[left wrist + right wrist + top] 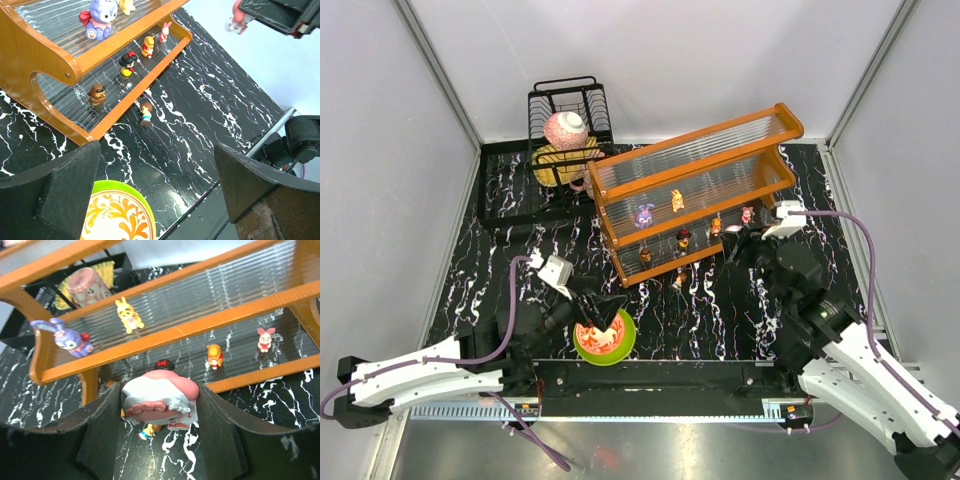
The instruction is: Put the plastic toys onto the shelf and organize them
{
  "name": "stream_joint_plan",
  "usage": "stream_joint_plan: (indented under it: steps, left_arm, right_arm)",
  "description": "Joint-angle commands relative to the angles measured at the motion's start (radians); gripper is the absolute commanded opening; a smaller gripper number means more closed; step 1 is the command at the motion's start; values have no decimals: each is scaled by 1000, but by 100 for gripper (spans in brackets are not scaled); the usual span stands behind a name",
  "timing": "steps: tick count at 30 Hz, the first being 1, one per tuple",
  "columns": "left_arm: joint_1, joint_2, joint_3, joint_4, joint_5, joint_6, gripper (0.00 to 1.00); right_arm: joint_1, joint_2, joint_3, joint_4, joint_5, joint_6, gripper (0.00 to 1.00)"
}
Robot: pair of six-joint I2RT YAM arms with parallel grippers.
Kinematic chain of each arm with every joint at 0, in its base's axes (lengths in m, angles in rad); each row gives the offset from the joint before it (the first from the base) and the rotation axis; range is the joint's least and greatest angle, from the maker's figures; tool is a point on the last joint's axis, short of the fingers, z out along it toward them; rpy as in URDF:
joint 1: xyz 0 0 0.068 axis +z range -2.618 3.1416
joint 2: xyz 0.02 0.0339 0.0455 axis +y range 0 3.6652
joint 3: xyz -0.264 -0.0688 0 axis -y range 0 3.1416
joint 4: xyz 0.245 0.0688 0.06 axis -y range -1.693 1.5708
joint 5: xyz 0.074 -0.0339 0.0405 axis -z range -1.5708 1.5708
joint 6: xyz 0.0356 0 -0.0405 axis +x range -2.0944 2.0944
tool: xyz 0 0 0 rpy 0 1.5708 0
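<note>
Hovering well above the near-left tabletop [720,310], the left pincer [601,311] has its jaws spread wide apart. It sits above the far rim of the green-rimmed bowl [605,340], which has a red-and-orange pattern inside.

Back left: black wire dish rack [570,110] holding a pink patterned cup [566,129] and a yellow item under it.

The shelf [605,215] stands mid-tabletop, angled so that its right end lies farther back. It has an orange frame and three ribbed clear tiers.

- Middle tier: purple toy [645,214], then yellow toy [677,200], both upright and near each other toward the left half.
- Lower tier, left to right: brown toy [96,94], black-haired toy with a red bow [128,62], orange toy [147,46], pink toy [164,32]. They stand in a row, apart from one another.
- Off the shelf: one small brown-haired toy [145,112] stands on the tabletop just in front of the lower tier's front rail, between the brown and black-haired toys as the left wrist camera sees it.

Right side: the right pincer [160,405] is clamped on the pink-and-white round toy [157,400], one finger on each flank. In the overhead view the pincer is in front of the shelf's right end, near the lower tier. The toy is well above the tabletop.
</note>
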Motion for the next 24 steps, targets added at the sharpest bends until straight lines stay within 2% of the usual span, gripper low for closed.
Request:
stream_joint_plan:
  steps: [1, 10, 14, 17, 24]
  left_arm:
    - [-4, 5, 2, 33, -11, 5, 99]
    - [-4, -22, -10, 23, -15, 0, 99]
    - [-4, -18, 0, 20, -17, 10, 99]
    - [-4, -21, 5, 14, -31, 16, 99]
    - [-2, -44, -21, 40, -44, 14, 99]
  right_arm:
    - [-121, 81, 60, 61, -193, 23, 0]
    - [-383, 193, 100, 128, -515, 160, 0]
    - [-506, 245, 60, 287, -705, 236, 0]
    - [-540, 278, 34, 384, -749, 232, 0]
    - [-548, 348, 28, 484, -750, 183, 0]
